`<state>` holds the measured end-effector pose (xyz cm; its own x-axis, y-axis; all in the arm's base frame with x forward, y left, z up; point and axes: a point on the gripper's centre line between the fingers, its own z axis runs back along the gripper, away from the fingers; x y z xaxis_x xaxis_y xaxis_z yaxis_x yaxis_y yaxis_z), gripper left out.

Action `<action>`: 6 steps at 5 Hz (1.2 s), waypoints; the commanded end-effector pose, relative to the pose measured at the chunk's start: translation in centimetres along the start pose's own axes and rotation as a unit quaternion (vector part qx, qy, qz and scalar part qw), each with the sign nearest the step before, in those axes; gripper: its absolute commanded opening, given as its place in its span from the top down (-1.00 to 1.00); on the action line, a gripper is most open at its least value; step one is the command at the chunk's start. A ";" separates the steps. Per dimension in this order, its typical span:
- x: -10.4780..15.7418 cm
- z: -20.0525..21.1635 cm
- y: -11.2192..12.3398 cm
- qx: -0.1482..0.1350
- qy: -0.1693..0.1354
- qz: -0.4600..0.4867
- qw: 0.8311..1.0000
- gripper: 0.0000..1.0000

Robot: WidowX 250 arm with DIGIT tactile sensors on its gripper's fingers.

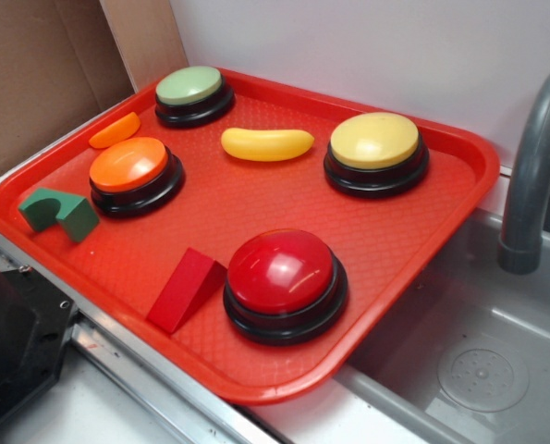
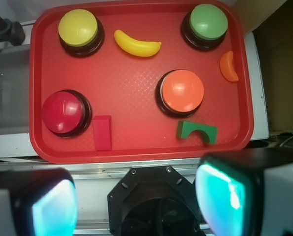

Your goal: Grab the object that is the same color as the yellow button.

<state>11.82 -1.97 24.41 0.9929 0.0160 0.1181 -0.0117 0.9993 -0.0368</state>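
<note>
We find the red tray [image 2: 141,147] lying wholly ahead of the claw [image 2: 136,201], whose two pads stand wide apart with nothing between them: released. Four dome buttons sit on it. The yellow button [image 2: 78,28] is at the far left corner from the claw, the green button [image 2: 209,22] far right, the orange button [image 2: 182,90] nearer and slightly right, the red button [image 2: 62,112] nearest on the left.

The yellow banana toy [image 2: 136,45] lies flat on the tray's far side, between the yellow and green buttons and closer to the yellow one, touching neither. Its long axis runs left to right across the claw's view, the tips curving away from the claw.

We judge the task unstarted: the claw is well short of the toy. The next move calls for advancing over the tray past the orange button, descending, and closing across the banana's narrow width.
</note>
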 end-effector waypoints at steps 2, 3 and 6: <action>5.0 -0.8 1.4 0.057 -0.060 -0.117 0.990 -1.00; 10.0 -2.3 2.1 0.092 -0.089 -0.224 0.966 -1.00; 14.3 -13.6 0.9 0.015 -0.021 -0.522 0.853 -1.00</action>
<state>27.94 -0.15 11.82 0.4707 -0.8771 0.0954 0.8716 0.4791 0.1040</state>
